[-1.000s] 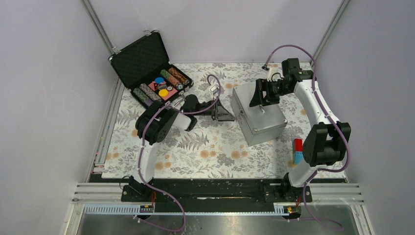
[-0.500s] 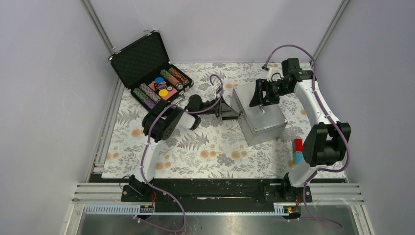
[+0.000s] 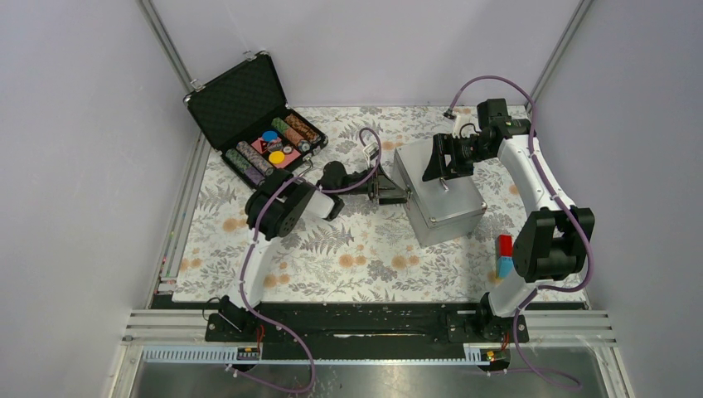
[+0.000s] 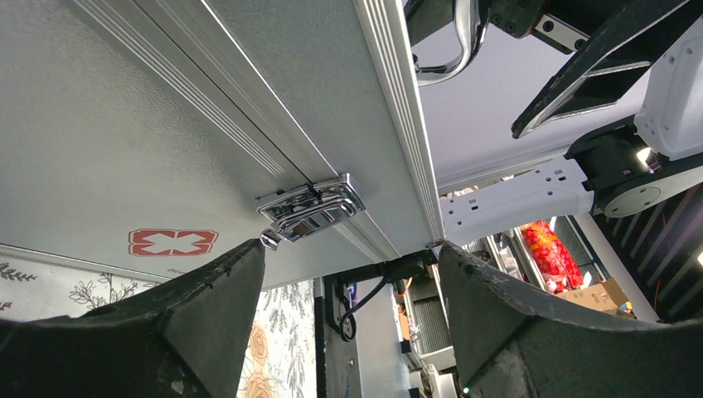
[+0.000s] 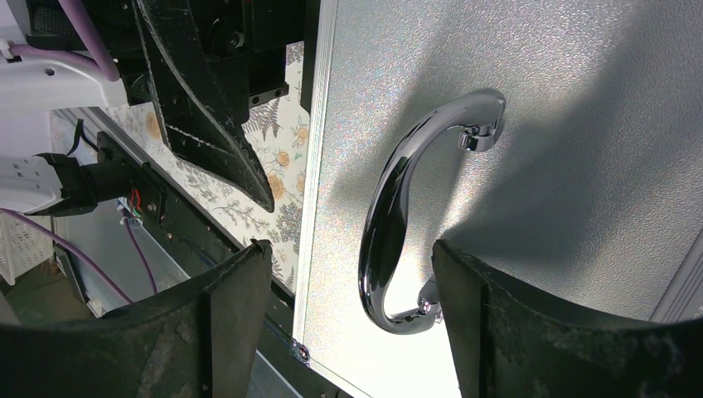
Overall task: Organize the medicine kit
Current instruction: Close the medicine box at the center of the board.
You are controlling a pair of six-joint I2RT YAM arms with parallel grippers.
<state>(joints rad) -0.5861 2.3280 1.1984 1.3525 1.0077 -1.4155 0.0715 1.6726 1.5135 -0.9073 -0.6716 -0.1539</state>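
Note:
The medicine kit [image 3: 438, 195] is a silver-grey metal box with its lid shut, standing right of centre on the floral mat. Its chrome latch [image 4: 311, 207] on the side wall shows in the left wrist view, with a red cross mark [image 4: 172, 242] beside it. My left gripper [image 3: 396, 191] is open at that side wall, one fingertip [image 4: 249, 257] just under the latch. The chrome handle [image 5: 414, 211] lies on the lid. My right gripper [image 3: 438, 168] is open above the lid, its fingers either side of the handle's near end, not closed on it.
An open black foam-lined case [image 3: 253, 120] of coloured chips stands at the back left. A red and blue item [image 3: 504, 254] lies by the right arm's base. The mat's front edge meets a black rail [image 3: 365, 319].
My left gripper has moved right across the mat until it reaches the kit's side wall. The right arm and the kit have not moved.

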